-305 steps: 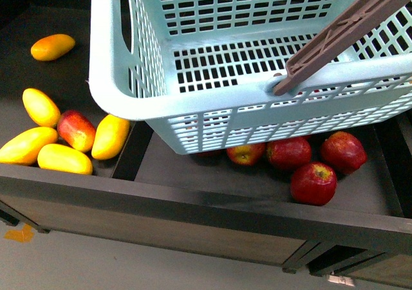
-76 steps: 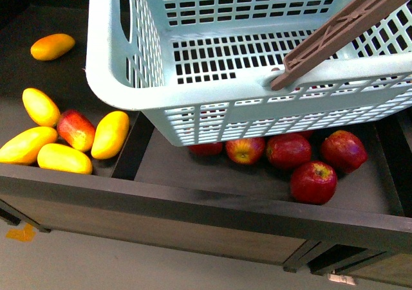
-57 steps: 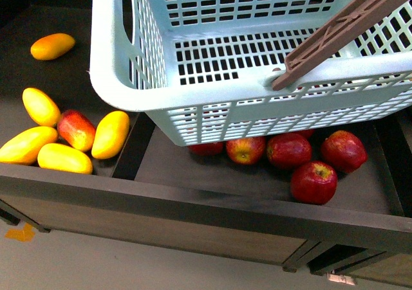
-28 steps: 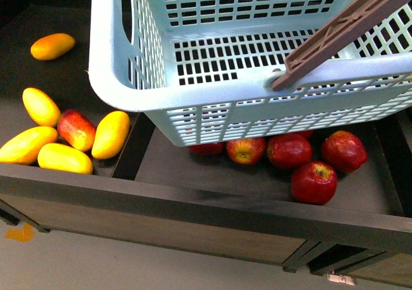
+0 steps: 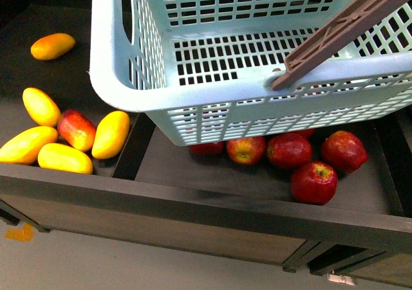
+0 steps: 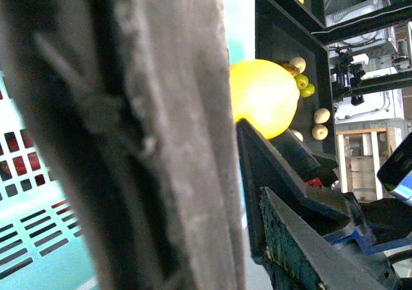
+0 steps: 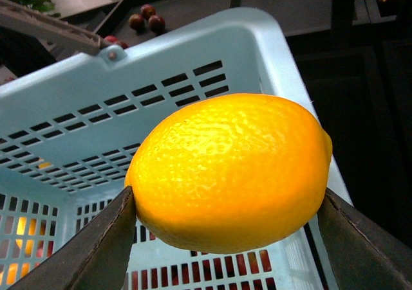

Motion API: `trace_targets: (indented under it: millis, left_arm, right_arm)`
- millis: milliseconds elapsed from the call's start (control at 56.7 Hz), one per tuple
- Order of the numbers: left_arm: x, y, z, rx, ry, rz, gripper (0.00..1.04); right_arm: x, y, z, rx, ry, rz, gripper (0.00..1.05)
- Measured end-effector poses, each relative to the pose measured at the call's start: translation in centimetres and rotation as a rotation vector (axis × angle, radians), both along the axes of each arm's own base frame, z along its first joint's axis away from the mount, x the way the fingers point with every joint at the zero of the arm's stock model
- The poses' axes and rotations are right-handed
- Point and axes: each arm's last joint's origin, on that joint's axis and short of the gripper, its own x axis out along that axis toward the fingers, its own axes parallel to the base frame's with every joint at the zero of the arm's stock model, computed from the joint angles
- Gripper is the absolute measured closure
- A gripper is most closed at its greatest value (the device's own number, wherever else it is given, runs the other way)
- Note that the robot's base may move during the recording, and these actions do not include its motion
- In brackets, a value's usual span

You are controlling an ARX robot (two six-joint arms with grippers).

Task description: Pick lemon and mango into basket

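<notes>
Right gripper point(image 7: 225, 200) clenched on the lemon point(image 7: 228, 164), its long axis spanning the jaws; the basket point(image 7: 77, 103) gapes just below it

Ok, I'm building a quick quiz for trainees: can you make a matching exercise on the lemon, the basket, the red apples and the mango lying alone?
1. lemon
2. basket
3. red apples
4. lone mango

A. right-hand compartment in the front view, some under the basket
B. clamped in the right gripper
C. back of the left-hand compartment
D. no fruit seen inside

Pairs: 1-B, 2-D, 3-A, 4-C
</notes>
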Motion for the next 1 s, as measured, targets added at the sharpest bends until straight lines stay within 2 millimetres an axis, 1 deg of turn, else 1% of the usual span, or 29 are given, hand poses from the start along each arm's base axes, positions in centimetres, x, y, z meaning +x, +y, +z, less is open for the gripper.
trace_targets:
  millis: [35,71,123,212,300,317,353,388,423,458,511,688,776,829,846,899,952,970,1005]
  left_arm:
    - [0.0,0.0,0.0,0.0,0.0,0.0,0.78]
    - [0.0,0.0,0.0,0.0,0.0,-0.001,0.78]
    - [0.0,0.0,0.0,-0.001,0.001,-0.001,0.78]
    - [0.0,0.0,0.0,0.0,0.001,-0.001,0.78]
    - [0.0,0.0,0.0,-0.002,0.003,-0.006,0.78]
    - [0.0,0.0,0.0,-0.002,0.003,-0.007,0.79]
    - [0.0,0.0,0.0,0.003,-0.003,-0.003,0.84]
    - [0.0,0.0,0.0,0.005,-0.006,-0.002,0.91]
    - [0.0,0.0,0.0,-0.003,0.005,0.001,0.95]
    - [0.1,0.0,0.0,-0.01,0.016,0.007,0.97]
    - [0.1,0.0,0.0,-0.004,0.007,0.005,0.97]
    - [0.1,0.0,0.0,0.002,-0.002,-0.002,0.98]
    - [0.1,0.0,0.0,0.0,0.002,-0.002,0.98]
    - [0.1,0.0,0.0,0.001,0.0,0.002,0.98]
    - [0.1,0.0,0.0,0.002,0.0,0.001,0.98]
    - [0.1,0.0,0.0,0.003,-0.002,0.004,0.98]
    - [0.1,0.0,0.0,0.004,-0.003,0.003,0.98]
    - [0.1,0.0,0.0,0.004,-0.003,0.003,0.98]
    - [0.1,0.0,0.0,0.004,-0.003,0.001,0.98]
  right_arm:
    - [0.2,0.3,-0.3,-0.015,0.008,-0.006,0.2]
    - [0.3,0.4,-0.6,-0.024,0.012,-0.015,0.13]
    - [0.4,0.4,-0.8,-0.027,0.016,-0.03,0.07]
    - [0.4,0.4,-0.6,-0.022,0.008,-0.043,0.09]
    - [0.1,-0.1,0.1,-0.008,-0.017,-0.083,0.09]
    - [0.0,-0.2,0.2,-0.008,-0.022,-0.092,0.09]
    - [-0.3,-0.6,0.6,-0.004,-0.037,-0.123,0.09]
    - [-0.8,-1.2,1.0,0.002,-0.051,-0.153,0.09]
    - [-1.2,-1.7,1.4,0.007,-0.06,-0.174,0.09]
    - [-1.7,-2.2,1.7,0.015,-0.067,-0.191,0.09]
    - [-2.5,-2.7,2.0,0.023,-0.076,-0.213,0.09]
    - [-5.8,-4.6,3.2,0.036,-0.102,-0.303,0.09]
    - [-8.4,-5.8,3.5,0.041,-0.111,-0.409,0.09]
    - [-9.7,-6.1,3.4,0.038,-0.112,-0.462,0.09]
    - [-9.9,-6.2,3.3,0.035,-0.117,-0.461,0.09]
    - [-11.4,-6.1,2.8,-0.03,-0.19,-0.345,0.18]
    - [-13.0,-5.2,1.5,-0.111,-0.237,-0.231,0.29]
    - [-13.2,-5.0,1.3,-0.116,-0.24,-0.22,0.3]
    - [-13.9,-4.4,0.2,-0.152,-0.241,-0.185,0.37]
